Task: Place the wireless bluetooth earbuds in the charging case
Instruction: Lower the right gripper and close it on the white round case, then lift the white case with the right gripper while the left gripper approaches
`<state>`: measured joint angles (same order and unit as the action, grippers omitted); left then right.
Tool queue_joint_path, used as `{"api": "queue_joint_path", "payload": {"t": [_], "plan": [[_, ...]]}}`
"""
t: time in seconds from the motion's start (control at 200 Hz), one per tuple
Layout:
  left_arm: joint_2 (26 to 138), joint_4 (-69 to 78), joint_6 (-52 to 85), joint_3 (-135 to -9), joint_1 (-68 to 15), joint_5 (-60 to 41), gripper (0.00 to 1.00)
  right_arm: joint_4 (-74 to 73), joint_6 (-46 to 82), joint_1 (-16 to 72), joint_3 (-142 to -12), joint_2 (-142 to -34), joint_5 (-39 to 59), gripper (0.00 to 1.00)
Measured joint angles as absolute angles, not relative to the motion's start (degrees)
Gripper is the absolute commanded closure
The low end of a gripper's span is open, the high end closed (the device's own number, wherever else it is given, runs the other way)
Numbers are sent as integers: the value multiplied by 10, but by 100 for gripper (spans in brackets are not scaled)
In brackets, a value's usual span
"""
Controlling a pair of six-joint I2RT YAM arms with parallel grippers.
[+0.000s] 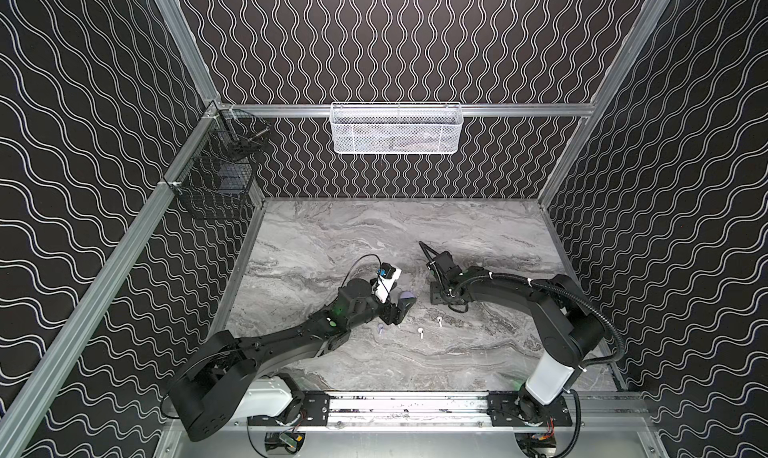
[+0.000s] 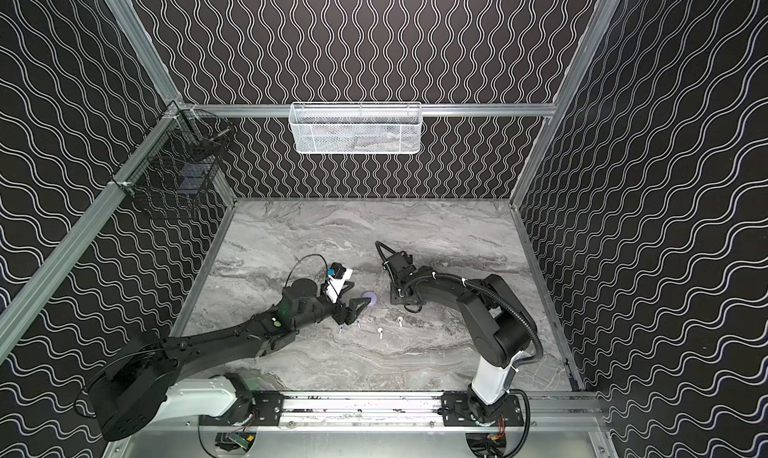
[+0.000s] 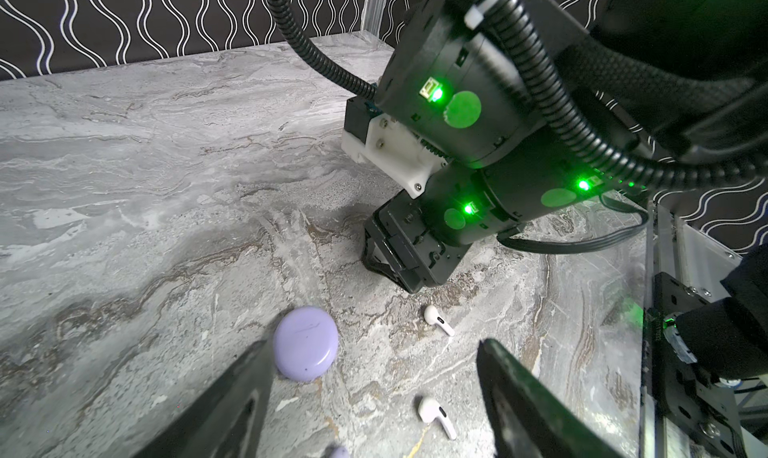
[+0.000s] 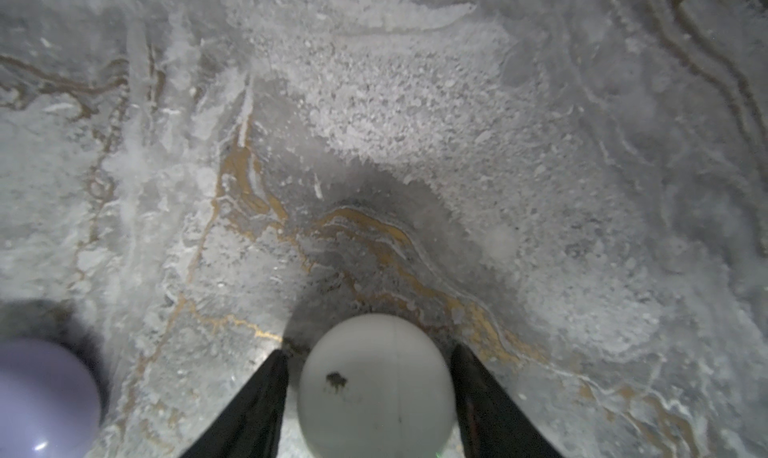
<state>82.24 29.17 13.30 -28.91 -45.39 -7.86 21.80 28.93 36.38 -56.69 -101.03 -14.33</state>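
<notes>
— Fingers (image 3: 232, 406) on the left gripper (image 3: 374, 345) are spread wide with nothing between them, hanging just over the round pale-lavender plastic charging case (image 3: 305, 343).

— And the earbuds?

— All loose on the grey marble-look tabletop (image 1: 332, 235), on the robot's side of that lavender case. A tiny lavender stemmed earbud (image 2: 340, 331) lies nearest the left arm. I think a second lavender earbud (image 2: 358, 323) sits beside it, though it's too small to be sure. To the right of those comes a small white stemmed earbud (image 1: 419, 333), then another white earbud (image 1: 439, 320). Both white stems point roughly back toward the robot.

— What's the other arm doing?

— Right of the lavender case, a round white plastic charging case (image 4: 376, 387) sits between the fingers (image 4: 257, 402) of the right gripper (image 4: 368, 350). They flank it closely, but I can't tell whether they're pressing on it.

— Which arm takes the buds?

— The left is nearer the lavender pair, I'd say. The rightmost white one lies closer to the right gripper. Both lids look shut, so I'd guess opening comes first.

— Any writing?

— None I can read, just a dark smudge on the white lid.
</notes>
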Motion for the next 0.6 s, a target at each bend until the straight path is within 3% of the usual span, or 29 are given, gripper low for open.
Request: {"api": "queue_joint_path", "payload": {"t": [0.195, 0.4, 0.601], "plan": [[822, 290, 133, -289, -454, -79, 20, 217, 289, 364, -567, -1010, -145, 42], [822, 290, 133, -289, -454, -79, 20, 211, 288, 364, -563, -1009, -147, 55], [824, 290, 133, -290, -453, -79, 20, 206, 272, 364, -545, -992, -150, 59]]}}
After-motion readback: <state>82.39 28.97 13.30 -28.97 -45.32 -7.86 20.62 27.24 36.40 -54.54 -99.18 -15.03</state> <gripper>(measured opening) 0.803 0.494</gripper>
